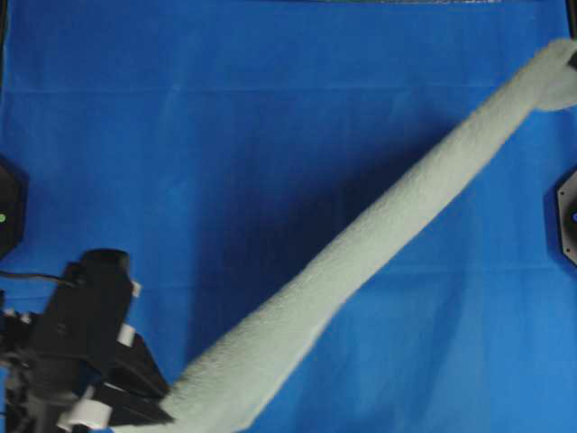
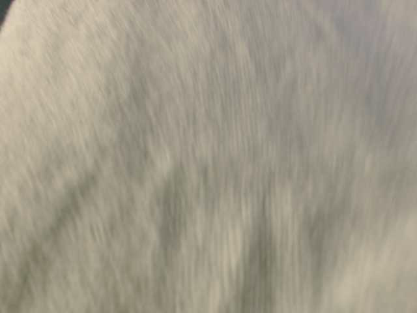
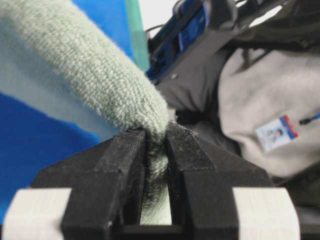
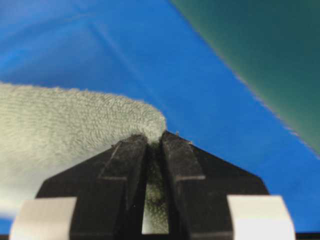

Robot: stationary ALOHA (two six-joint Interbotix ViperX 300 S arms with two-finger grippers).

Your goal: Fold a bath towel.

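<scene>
The bath towel (image 1: 397, 225) is a pale sage-green terry roll stretched in a taut diagonal band above the blue cloth, from the lower left to the upper right. My left gripper (image 1: 167, 408) is shut on its lower-left end, and the left wrist view shows the towel (image 3: 90, 65) pinched between the black fingers of that gripper (image 3: 156, 135). My right gripper (image 4: 154, 140) is shut on the other end of the towel (image 4: 65, 130), which meets the top right edge of the overhead view. The table-level view is filled by blurred towel (image 2: 208, 156).
The blue cloth (image 1: 225, 135) covers the whole work surface. Dark arm bases sit at the left edge (image 1: 7, 216) and the right edge (image 1: 566, 221). A person in a grey jacket with a badge (image 3: 270, 100) stands behind the left gripper. A dark green panel (image 4: 260, 45) borders the cloth.
</scene>
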